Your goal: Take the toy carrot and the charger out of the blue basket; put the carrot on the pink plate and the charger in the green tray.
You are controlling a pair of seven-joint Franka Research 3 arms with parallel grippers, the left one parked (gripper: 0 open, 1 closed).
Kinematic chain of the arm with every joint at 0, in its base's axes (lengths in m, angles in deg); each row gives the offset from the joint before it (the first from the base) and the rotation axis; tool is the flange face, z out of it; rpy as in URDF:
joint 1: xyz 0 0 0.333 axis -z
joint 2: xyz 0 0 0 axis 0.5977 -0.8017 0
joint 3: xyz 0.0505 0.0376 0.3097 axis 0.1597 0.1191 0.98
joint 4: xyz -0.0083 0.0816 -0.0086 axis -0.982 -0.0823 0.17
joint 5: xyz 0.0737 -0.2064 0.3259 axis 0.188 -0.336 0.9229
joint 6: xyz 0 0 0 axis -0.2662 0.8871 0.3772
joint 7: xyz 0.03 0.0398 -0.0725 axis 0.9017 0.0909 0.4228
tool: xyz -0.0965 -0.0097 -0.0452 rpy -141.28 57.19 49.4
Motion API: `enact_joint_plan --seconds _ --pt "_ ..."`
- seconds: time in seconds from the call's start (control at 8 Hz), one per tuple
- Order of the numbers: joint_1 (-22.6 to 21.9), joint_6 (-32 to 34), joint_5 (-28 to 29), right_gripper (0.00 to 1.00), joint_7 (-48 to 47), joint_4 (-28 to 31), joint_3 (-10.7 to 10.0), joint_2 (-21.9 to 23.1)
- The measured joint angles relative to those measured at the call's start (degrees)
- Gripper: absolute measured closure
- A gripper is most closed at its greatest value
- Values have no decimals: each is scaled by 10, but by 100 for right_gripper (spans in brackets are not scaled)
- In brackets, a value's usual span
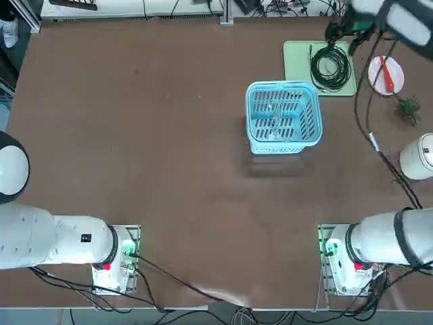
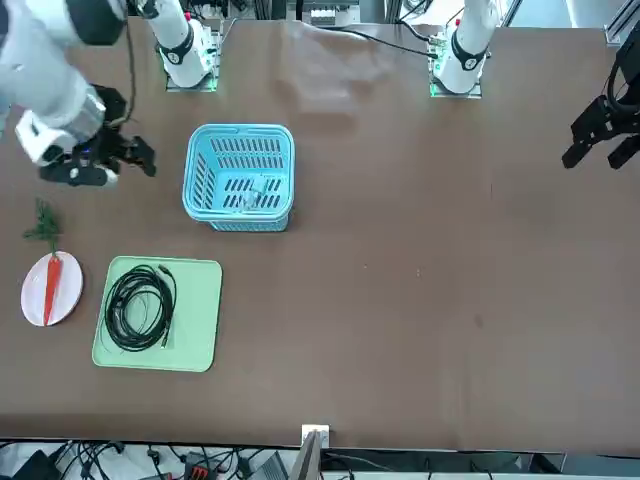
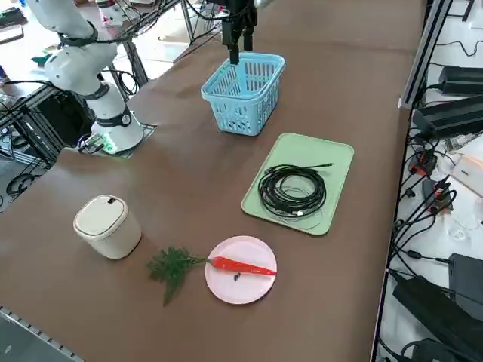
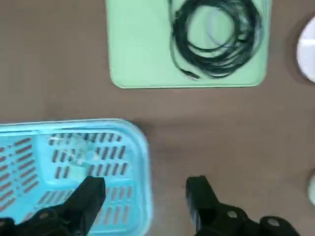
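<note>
One toy carrot (image 2: pixel 51 287) lies on the pink plate (image 2: pixel 68 300) at lower left; right gripper (image 2: pixel 128 153), jaws apart, hangs left of the blue basket (image 2: pixel 240 135).

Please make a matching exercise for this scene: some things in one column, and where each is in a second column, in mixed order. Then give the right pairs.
Things:
1. toy carrot
2. coiled black cable
3. charger
4. right gripper

Places:
A. inside the blue basket
B. on the pink plate
C. above the basket's rim, open and empty
D. on the green tray

Pairs: 1-B, 2-D, 3-A, 4-C
</note>
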Motion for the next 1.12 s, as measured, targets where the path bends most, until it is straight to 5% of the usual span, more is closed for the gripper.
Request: enact_joint_plan --seconds 0.5,0.88,1.12 --pt "-140 -204 1 0 -103 166 2 12" --pt "-151 -312 1 0 -109 185 -1 -50" --pt "-152 -321 1 0 -109 162 -2 -104"
